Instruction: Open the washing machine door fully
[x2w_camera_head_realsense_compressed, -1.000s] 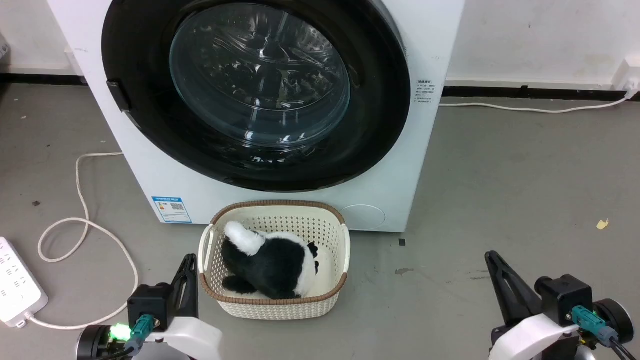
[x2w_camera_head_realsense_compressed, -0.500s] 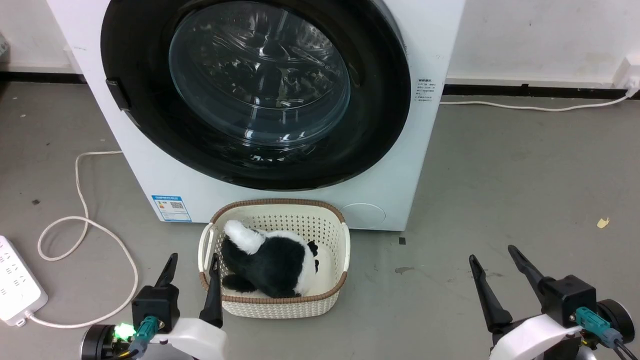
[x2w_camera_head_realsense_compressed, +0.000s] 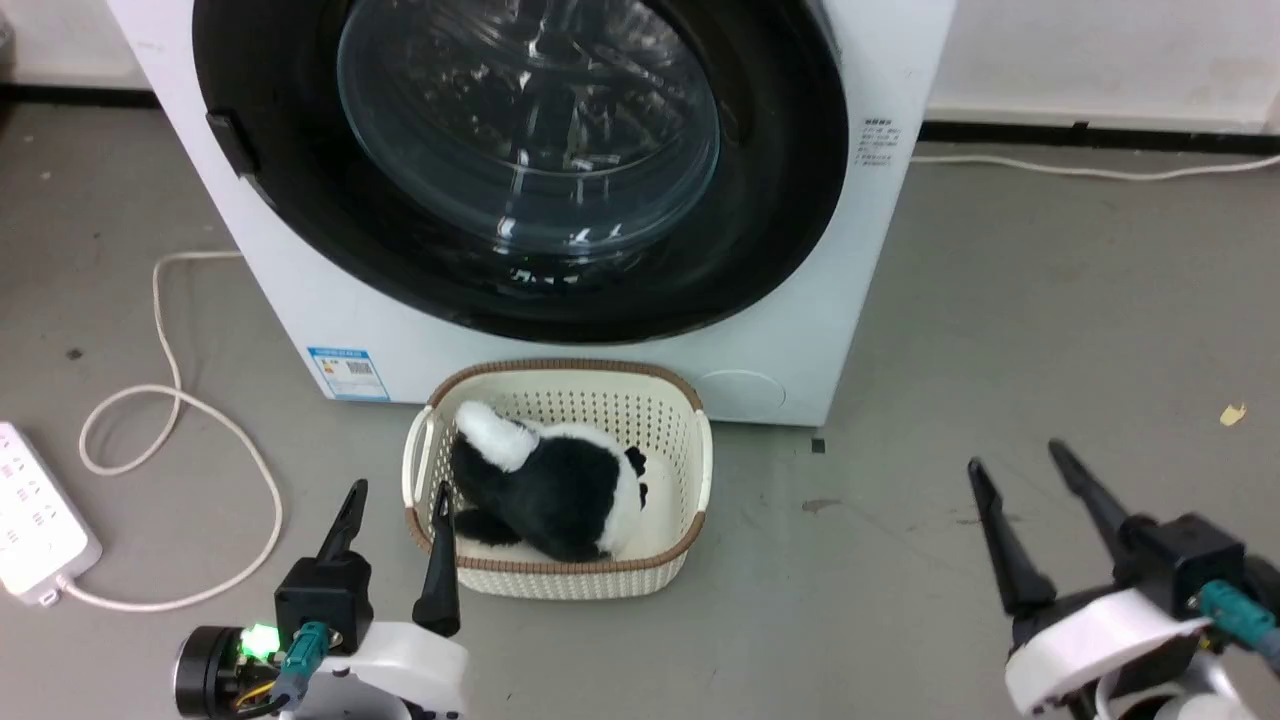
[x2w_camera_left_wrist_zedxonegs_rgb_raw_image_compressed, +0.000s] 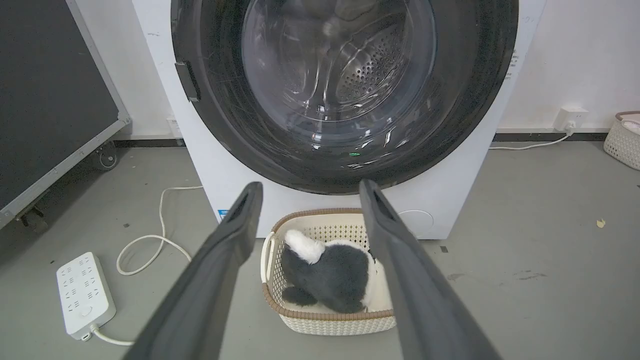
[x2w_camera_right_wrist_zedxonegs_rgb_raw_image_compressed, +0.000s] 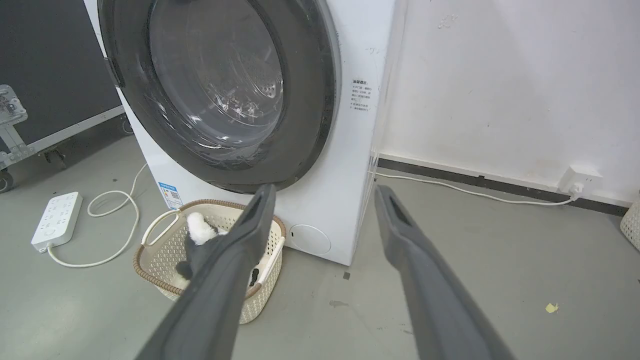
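The white washing machine (x2w_camera_head_realsense_compressed: 800, 330) stands ahead with its round washing machine door (x2w_camera_head_realsense_compressed: 790, 200) lying flush against the front, black rim around clear glass. A small dark handle tab (x2w_camera_head_realsense_compressed: 232, 142) sits on the rim's left edge. My left gripper (x2w_camera_head_realsense_compressed: 398, 488) hangs low at the lower left, open and empty, just left of the basket. At the lower right my right gripper (x2w_camera_head_realsense_compressed: 1015, 455) is open and empty over bare floor. The left wrist view has the washing machine door (x2w_camera_left_wrist_zedxonegs_rgb_raw_image_compressed: 475, 100) straight beyond the left gripper (x2w_camera_left_wrist_zedxonegs_rgb_raw_image_compressed: 307, 186). In the right wrist view the washing machine door (x2w_camera_right_wrist_zedxonegs_rgb_raw_image_compressed: 310, 90) lies left of the right gripper (x2w_camera_right_wrist_zedxonegs_rgb_raw_image_compressed: 325, 187).
A cream perforated basket (x2w_camera_head_realsense_compressed: 690, 470) with a black-and-white plush toy (x2w_camera_head_realsense_compressed: 560, 485) stands on the floor against the machine's front. A white power strip (x2w_camera_head_realsense_compressed: 30, 520) and looping cable (x2w_camera_head_realsense_compressed: 180, 420) lie at left. A dark wheeled case (x2w_camera_left_wrist_zedxonegs_rgb_raw_image_compressed: 50, 100) stands left of the machine.
Both grippers went from shut to open. The head camera has tilted and moved closer, shifting the whole picture; the door stays closed.
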